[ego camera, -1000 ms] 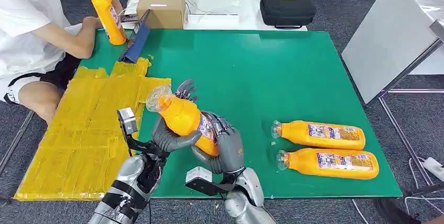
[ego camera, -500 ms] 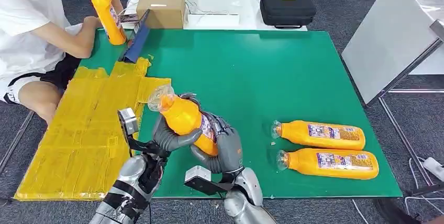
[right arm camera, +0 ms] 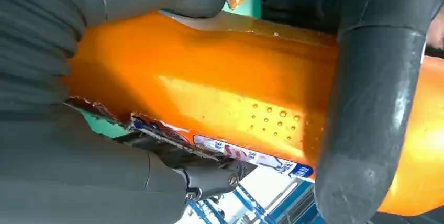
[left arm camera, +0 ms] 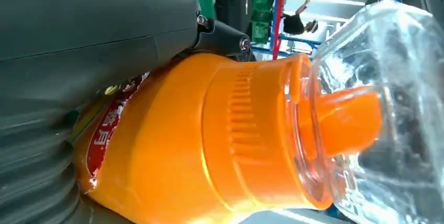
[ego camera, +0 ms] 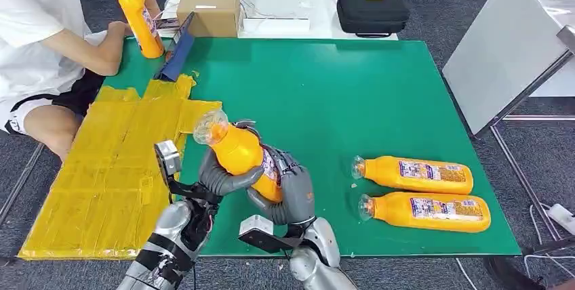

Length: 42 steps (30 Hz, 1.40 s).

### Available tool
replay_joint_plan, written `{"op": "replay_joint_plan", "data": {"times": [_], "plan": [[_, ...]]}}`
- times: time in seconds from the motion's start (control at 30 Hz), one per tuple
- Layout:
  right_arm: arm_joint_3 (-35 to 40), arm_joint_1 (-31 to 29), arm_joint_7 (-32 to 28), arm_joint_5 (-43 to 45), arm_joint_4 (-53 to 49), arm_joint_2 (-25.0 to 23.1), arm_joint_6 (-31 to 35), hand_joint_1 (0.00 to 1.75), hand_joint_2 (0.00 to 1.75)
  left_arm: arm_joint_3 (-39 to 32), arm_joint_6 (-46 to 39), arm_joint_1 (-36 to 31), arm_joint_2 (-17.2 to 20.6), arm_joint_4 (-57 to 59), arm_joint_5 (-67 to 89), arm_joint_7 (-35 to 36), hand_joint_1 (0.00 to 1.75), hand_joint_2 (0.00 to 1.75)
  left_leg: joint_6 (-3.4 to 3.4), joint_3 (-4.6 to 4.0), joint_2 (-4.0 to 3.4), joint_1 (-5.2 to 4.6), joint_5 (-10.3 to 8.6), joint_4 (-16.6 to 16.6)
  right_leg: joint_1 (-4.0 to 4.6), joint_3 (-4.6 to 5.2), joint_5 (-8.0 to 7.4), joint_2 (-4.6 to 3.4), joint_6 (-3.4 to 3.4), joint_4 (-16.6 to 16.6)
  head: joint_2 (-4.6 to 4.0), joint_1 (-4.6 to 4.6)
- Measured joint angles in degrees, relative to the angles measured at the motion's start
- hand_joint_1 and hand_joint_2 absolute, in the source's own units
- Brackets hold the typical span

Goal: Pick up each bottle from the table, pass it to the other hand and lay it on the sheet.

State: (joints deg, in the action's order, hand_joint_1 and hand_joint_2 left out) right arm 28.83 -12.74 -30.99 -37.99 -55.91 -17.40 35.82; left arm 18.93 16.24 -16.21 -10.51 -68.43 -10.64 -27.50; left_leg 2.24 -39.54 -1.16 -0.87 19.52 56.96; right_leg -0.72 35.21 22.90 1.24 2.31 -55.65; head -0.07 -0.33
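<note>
An orange bottle [ego camera: 239, 156] is held over the green table [ego camera: 325, 93] mid-handover, gripped by both hands. No bottle lies on the yellow sheet [ego camera: 102, 168] yet. The left hand [ego camera: 220, 178] is clamped around its neck end, the right hand [ego camera: 288, 192] around its lower body. Two bottles [ego camera: 413, 192] lie beyond the right fingers.

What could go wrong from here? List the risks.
1. Both the left hand and the right hand grip the bottle mid-handover; if the right lets go before the left grip is firm, the tilted bottle may slip.
2. A drop would likely land on the green table, not the yellow sheet.
3. A swing toward the sheet may come near the person sitting beside it.
</note>
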Motion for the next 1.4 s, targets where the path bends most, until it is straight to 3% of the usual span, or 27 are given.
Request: {"op": "replay_joint_plan", "data": {"times": [0.37,0.57,0.77,0.97,1.23,1.4], "plan": [[0.35,2.26,-1.70,2.89,-6.32,0.26,-0.22,0.00,1.75,0.39,-10.85,-0.51,0.20,-3.28,8.49,-0.76,1.75,1.75,-0.01,-0.02,0.01,0.00,0.00,0.00,0.00,0.18,0.02,-0.01,0.00,0.00,0.00,0.02],[0.72,4.46,-2.69,5.14,-14.46,1.07,-1.14,0.00,1.75,-1.44,-26.98,-3.00,0.96,-3.20,22.26,1.97,1.75,1.75,-0.02,-0.05,0.01,0.01,0.02,0.00,0.00,0.40,0.03,-0.01,0.01,0.00,0.00,0.00],[1.38,6.63,-4.13,9.03,-24.77,1.99,-0.92,0.00,1.75,-7.43,-38.95,-12.47,2.16,8.55,34.88,5.42,1.75,1.75,-0.01,-0.05,0.00,0.01,-0.03,0.00,0.01,0.16,-0.02,-0.01,0.01,-0.02,0.00,0.00],[1.60,7.67,-6.86,14.42,-33.08,2.71,-1.13,0.00,1.75,-10.14,-54.54,-21.50,4.19,24.14,58.25,11.25,1.75,1.75,0.04,-0.09,-0.01,0.00,-0.09,0.01,0.01,-0.14,-0.13,-0.01,0.12,-0.04,0.00,0.02],[3.26,7.64,-7.76,17.68,-37.59,4.02,-1.36,0.00,1.75,-16.87,-56.13,-21.81,6.49,29.66,93.95,22.05,1.75,1.75,0.03,-0.10,-0.05,0.00,-0.07,0.00,0.01,-0.10,-0.11,-0.02,0.10,-0.03,0.00,0.00],[4.07,7.33,-7.71,18.84,-38.12,4.83,-1.99,0.00,1.75,-19.04,-56.19,-21.07,7.65,33.44,96.13,20.76,1.75,1.75,0.03,-0.10,-0.04,0.01,-0.07,0.00,0.01,-0.09,-0.04,-0.02,0.01,-0.04,0.02,0.00]]}}
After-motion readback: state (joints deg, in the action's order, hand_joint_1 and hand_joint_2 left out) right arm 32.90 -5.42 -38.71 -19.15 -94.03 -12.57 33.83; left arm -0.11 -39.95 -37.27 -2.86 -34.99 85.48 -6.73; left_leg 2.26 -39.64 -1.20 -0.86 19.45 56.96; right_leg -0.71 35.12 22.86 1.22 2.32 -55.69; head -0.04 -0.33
